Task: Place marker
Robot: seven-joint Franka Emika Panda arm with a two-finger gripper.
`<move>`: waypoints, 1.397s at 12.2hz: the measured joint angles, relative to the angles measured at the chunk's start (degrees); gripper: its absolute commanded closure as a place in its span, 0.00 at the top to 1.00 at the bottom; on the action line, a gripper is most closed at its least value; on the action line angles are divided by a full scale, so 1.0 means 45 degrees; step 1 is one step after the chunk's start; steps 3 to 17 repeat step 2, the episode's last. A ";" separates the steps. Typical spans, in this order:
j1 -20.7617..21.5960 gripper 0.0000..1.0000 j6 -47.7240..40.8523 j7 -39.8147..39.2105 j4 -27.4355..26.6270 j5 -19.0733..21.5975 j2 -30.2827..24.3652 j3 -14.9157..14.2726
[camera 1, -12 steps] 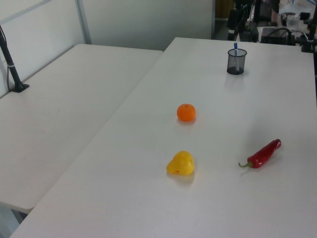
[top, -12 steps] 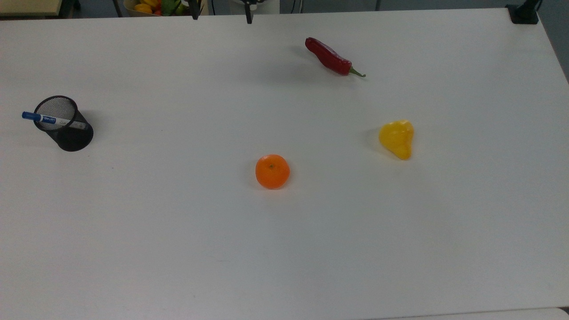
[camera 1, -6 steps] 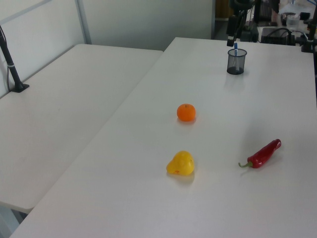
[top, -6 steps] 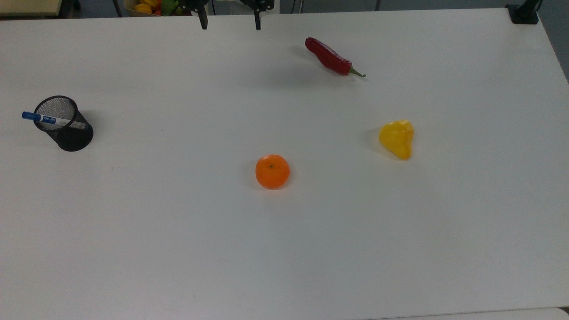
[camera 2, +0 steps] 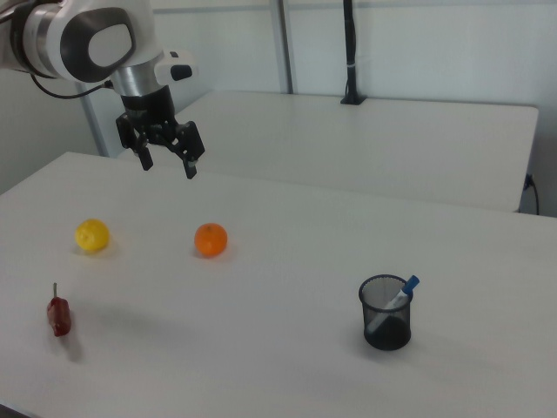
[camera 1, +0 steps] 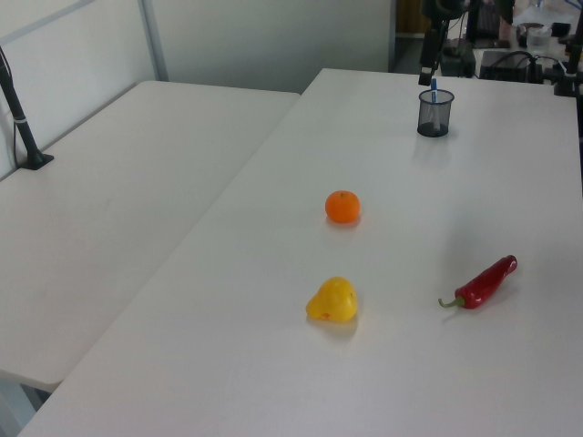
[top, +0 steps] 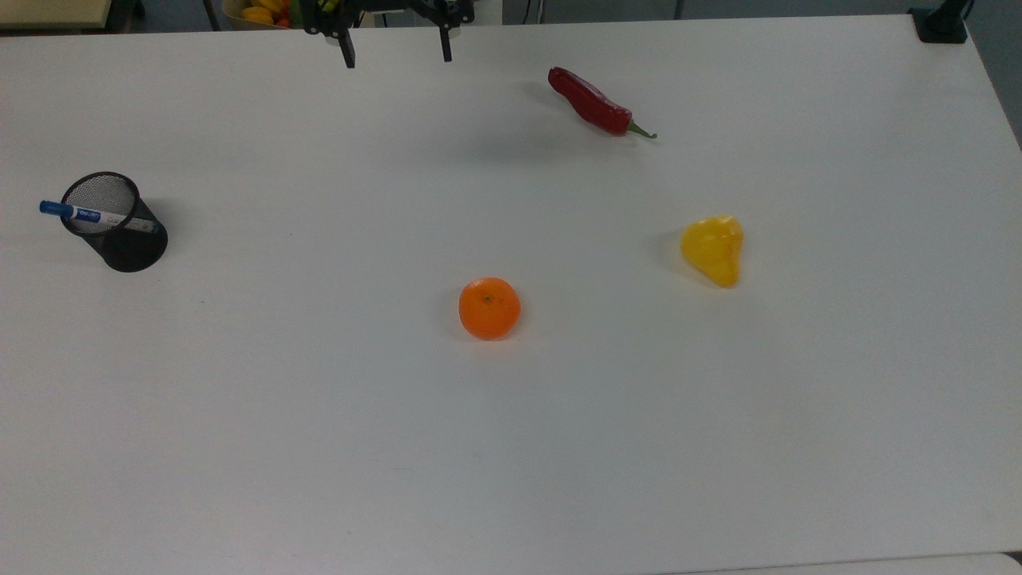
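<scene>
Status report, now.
Gripper open, empty, high above table. Marker leaning in mesh cup. Nothing in the way.

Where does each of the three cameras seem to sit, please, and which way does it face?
Top view: high above the table, looking steeply down; the open gripper enters at the top edge.
Left view: beyond the chilli end, looking along the table toward the mesh cup; the gripper hangs nearby.
Right view: low, at the cup end, looking across; arm and gripper show.
All share the orange and the marker.
</scene>
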 measured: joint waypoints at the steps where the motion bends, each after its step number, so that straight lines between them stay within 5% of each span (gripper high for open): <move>1: 0.0103 1.00 0.0000 0.0000 -0.0025 0.0000 -0.0001 -0.0002; 17: 0.0134 1.00 0.0000 0.0000 -0.0030 0.0000 -0.0001 -0.0003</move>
